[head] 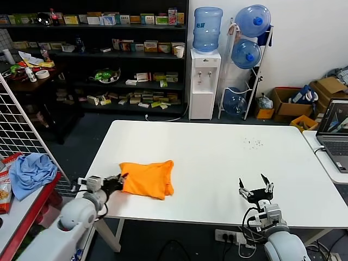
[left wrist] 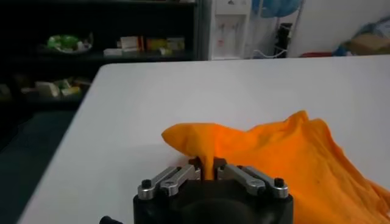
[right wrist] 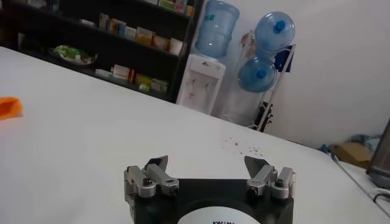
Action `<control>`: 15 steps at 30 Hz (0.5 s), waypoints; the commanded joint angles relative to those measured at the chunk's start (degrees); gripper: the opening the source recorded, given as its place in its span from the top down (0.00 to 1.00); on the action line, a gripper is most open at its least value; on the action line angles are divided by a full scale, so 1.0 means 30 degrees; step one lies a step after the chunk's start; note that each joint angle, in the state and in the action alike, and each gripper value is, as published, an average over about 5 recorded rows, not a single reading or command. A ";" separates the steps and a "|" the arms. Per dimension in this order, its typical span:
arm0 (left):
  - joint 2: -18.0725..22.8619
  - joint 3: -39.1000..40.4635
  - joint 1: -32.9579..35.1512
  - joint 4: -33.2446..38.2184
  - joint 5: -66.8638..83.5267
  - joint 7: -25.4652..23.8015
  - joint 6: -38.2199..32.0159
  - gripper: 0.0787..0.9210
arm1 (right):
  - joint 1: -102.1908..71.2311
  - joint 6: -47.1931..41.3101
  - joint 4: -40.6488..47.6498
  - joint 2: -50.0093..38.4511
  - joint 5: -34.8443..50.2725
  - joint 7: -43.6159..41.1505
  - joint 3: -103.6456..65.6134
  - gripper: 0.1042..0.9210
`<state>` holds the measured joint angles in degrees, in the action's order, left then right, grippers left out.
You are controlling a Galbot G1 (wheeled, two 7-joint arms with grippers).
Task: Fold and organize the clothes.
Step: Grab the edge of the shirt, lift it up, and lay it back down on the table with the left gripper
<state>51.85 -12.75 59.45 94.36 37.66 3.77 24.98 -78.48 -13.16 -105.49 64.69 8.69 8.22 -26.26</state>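
Observation:
The orange T-shirt (head: 147, 179) lies folded into a small bundle on the white table (head: 217, 157), near its front left edge. No lettering shows. My left gripper (head: 120, 179) is at the bundle's left edge and is shut on a pinch of the orange fabric (left wrist: 207, 159). The rest of the shirt (left wrist: 292, 158) spreads out beyond the fingers. My right gripper (head: 256, 182) is open and empty above the table's front right edge. In the right wrist view it (right wrist: 207, 163) faces bare table, and a corner of the shirt (right wrist: 10, 107) shows far off.
A light blue cloth (head: 32, 171) lies on a red-edged side table at the left, beside a white wire rack (head: 22, 130). A laptop (head: 334, 130) stands at the right. Shelves and a water dispenser (head: 205, 81) stand behind the table. Small dark specks (head: 252, 143) dot the tabletop.

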 commanded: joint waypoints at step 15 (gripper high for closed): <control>-0.6724 -0.3576 -0.1321 -0.4255 -0.9493 0.0005 -0.1977 0.87 | 0.0469 0.0352 0.0241 0.0018 0.0155 -0.0053 0.0461 0.12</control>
<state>37.86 -20.84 56.94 85.64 18.83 3.72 21.58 -77.30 -12.29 -104.91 64.63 9.10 8.19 -25.24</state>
